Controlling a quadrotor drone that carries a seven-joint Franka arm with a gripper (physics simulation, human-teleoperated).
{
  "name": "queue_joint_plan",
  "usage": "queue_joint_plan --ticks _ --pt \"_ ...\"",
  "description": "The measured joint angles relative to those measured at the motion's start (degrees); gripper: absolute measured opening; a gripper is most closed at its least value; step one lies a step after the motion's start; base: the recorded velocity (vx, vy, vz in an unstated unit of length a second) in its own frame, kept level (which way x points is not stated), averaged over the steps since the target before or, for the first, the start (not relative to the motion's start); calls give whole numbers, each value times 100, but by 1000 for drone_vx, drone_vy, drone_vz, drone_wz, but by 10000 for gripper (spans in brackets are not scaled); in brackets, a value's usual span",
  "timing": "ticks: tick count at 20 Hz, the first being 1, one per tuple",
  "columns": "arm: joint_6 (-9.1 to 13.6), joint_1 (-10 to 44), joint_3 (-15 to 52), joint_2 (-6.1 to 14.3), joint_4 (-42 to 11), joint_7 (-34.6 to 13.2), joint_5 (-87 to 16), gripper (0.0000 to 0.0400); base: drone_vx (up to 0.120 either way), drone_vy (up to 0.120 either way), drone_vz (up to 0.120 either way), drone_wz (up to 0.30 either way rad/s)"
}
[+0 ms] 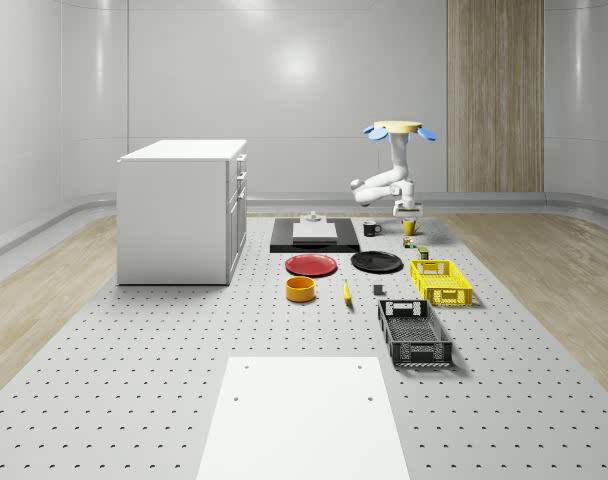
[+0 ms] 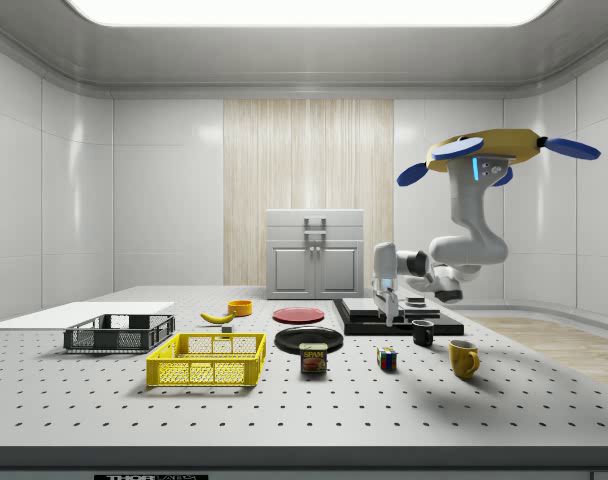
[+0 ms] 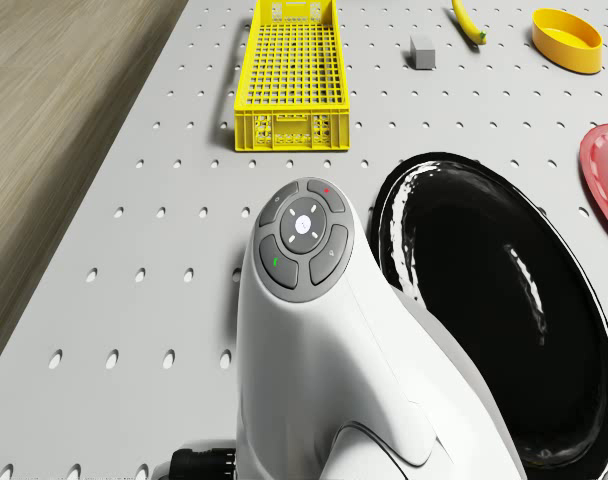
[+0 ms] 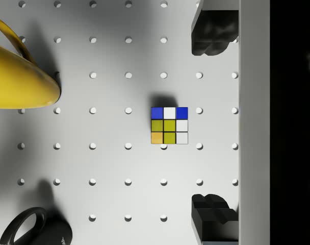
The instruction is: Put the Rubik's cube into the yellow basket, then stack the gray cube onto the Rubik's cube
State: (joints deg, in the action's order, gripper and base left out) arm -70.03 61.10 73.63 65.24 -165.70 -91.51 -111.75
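The drone [image 2: 494, 150] hovers above the far end of the worktop [image 1: 134, 380], beside the black slab [image 1: 315, 238] and over the mugs. Its arm folds down so that the end effector [image 2: 386, 296] hangs well above the surface, pointing straight down. In the wrist view the two fingers [image 4: 212, 35] stand wide apart, released and holding nothing, with the Rubik's cube [image 4: 169, 125] on the worktop below, midway along their span but off to one side of the finger line.

The Rubik's cube [image 2: 387, 359] sits free on the worktop, apart from the yellow mug [image 2: 463, 358] and the black mug [image 2: 422, 333]. The yellow basket [image 2: 208, 360] lies well away toward the side view's left, with a can [image 2: 313, 358] between cube and basket. The gray cube [image 3: 422, 52] rests near the basket's far end, beside the banana [image 3: 468, 22].

Risks, in my judgement: the cube is off-centre between the fingers, so a straight descent could let one finger push it before the other touches. Drone drift during descent would worsen this. The cube's faces look square to the finger line.

Room: open worktop surrounds the cube on all sides, and both mugs stand clear of the fingers. The carry path to the basket passes the can and the black plate [image 3: 504, 300], so lift height matters. The basket's open top offers ample entry, though its rim could catch a low carry.
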Motion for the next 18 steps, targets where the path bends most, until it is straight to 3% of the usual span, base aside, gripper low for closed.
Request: queue_joint_plan --ticks 15,18 --pt "-378 147 133 419 30 -137 218 400 -5 -8 -120 0" --pt "-464 166 129 504 38 -155 234 400 0 0 -13 0"
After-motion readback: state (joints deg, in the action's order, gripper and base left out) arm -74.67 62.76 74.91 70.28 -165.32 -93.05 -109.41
